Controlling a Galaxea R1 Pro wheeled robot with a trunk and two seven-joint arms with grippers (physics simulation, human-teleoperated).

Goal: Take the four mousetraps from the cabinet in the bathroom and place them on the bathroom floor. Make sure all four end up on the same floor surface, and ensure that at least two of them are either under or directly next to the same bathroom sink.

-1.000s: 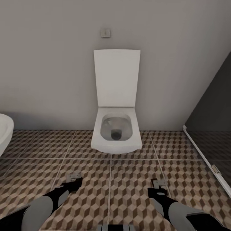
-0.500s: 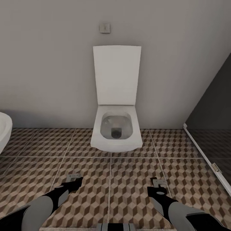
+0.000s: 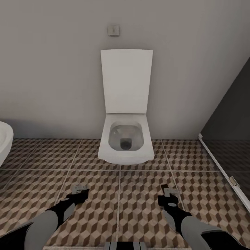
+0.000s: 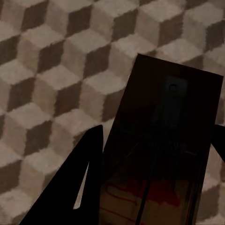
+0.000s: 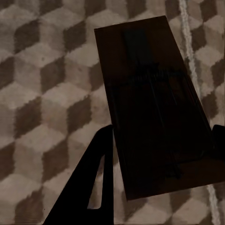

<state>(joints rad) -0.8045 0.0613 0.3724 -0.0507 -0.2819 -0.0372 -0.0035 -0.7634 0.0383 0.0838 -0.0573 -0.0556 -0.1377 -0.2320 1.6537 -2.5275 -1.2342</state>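
Wrist views: my left hand [image 4: 154, 154] grasps a mousetrap [image 4: 164, 140] between its fingers, my right hand [image 5: 159, 140] grasps another mousetrap [image 5: 150, 103], both above the bathroom floor [image 3: 139, 194]. Ahead is the toilet [image 3: 125, 139], not the sink. Risk: dropping here leaves neither trap beside the sink; an edge-on pinch could slip.

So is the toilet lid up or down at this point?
Up. The toilet lid stands upright against the wall, and the open bowl below it is fully exposed in the head view.
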